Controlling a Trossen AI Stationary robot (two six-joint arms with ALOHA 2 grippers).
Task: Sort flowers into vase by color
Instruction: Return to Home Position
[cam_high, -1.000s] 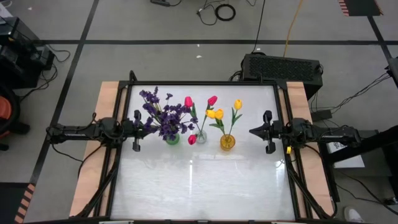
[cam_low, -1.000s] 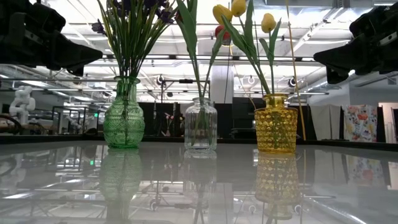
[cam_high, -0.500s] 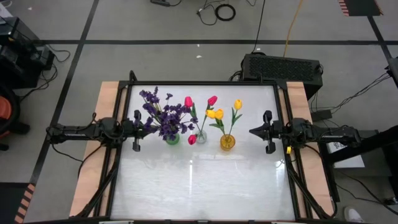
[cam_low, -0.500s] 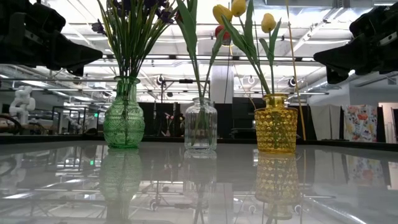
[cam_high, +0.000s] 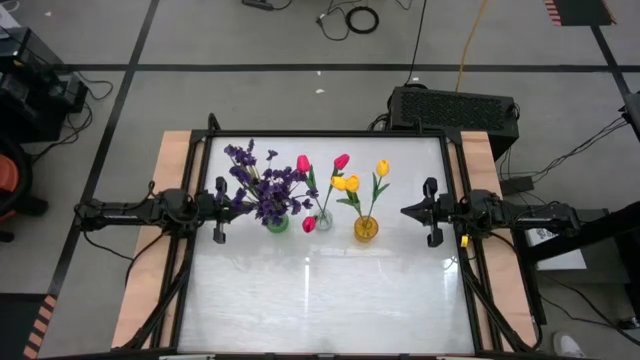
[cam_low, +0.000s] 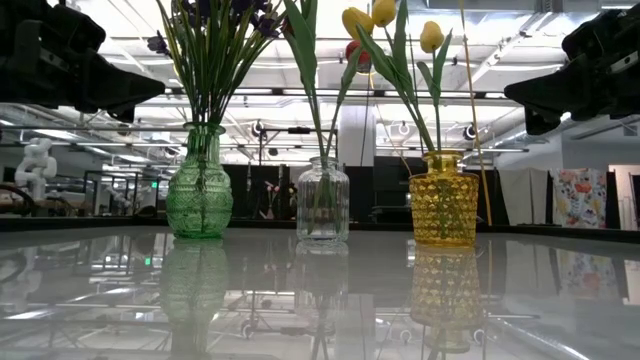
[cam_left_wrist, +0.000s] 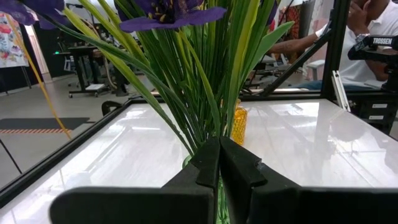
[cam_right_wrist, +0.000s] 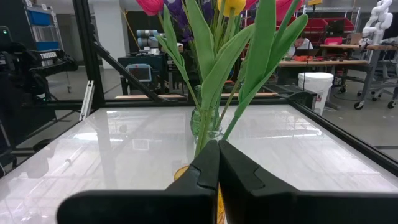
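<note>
Fingers (cam_left_wrist: 208, 163) of left gripper (cam_high: 240, 205) and right gripper (cam_high: 405, 212) are pressing together, gripping nothing. Flowers (cam_high: 305, 188) are standing upright between them, with purple sprigs (cam_high: 262, 185) just ahead of the left gripper.
</note>
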